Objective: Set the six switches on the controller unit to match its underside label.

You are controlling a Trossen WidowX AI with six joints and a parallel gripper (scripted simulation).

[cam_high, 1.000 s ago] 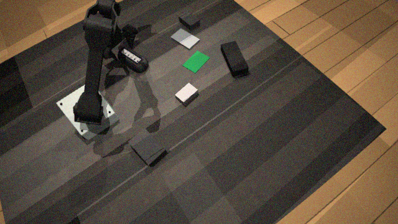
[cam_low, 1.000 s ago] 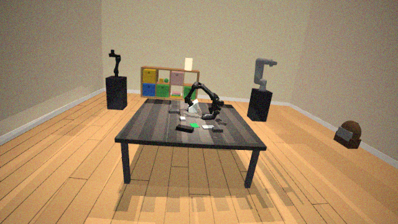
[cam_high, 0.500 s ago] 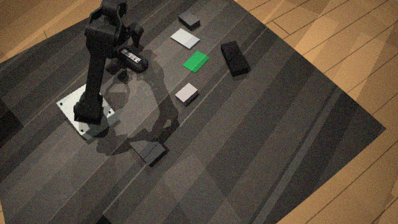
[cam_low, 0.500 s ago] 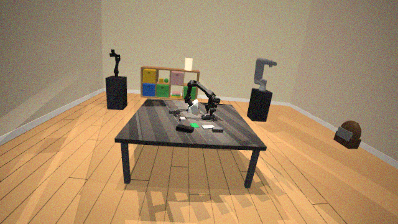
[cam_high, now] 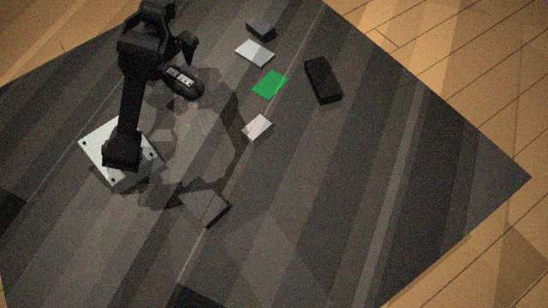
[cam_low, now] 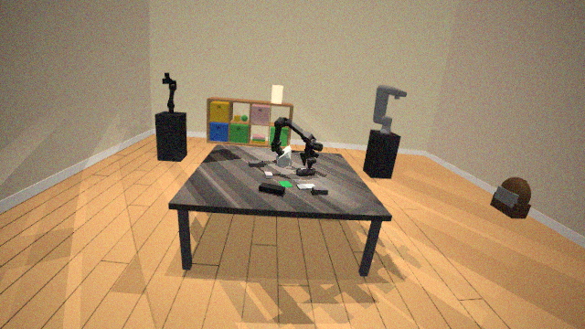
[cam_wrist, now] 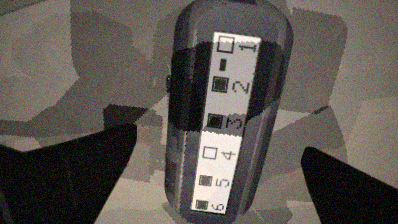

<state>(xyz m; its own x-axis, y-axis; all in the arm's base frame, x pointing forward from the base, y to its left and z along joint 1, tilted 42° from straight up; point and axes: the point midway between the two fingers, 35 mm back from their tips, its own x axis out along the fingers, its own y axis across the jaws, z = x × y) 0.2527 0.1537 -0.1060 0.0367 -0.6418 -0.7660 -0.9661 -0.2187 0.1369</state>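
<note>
The dark controller unit (cam_high: 194,91) (cam_low: 304,173) (cam_wrist: 272,70) lies with its underside up, so its switches are hidden beneath. Its white label (cam_high: 181,76) (cam_wrist: 216,166) faces the wrist camera. Squares 1 and 4 are empty; squares 2, 3, 5 and 6 are filled. A small dark bar is printed between squares 1 and 2. My gripper (cam_wrist: 220,144) is open wide above the unit. In the wrist view one finger is on each side of the unit, with a gap at both sides.
A long black block (cam_high: 324,81) (cam_low: 271,188), a green sheet (cam_high: 270,85) (cam_low: 285,184), a pale flat plate (cam_high: 255,53) (cam_low: 306,186), a small dark block (cam_high: 262,32) (cam_low: 320,192) and a small white block (cam_high: 257,127) (cam_low: 269,174) lie nearby. A dark grey block (cam_high: 205,207) lies beyond my base.
</note>
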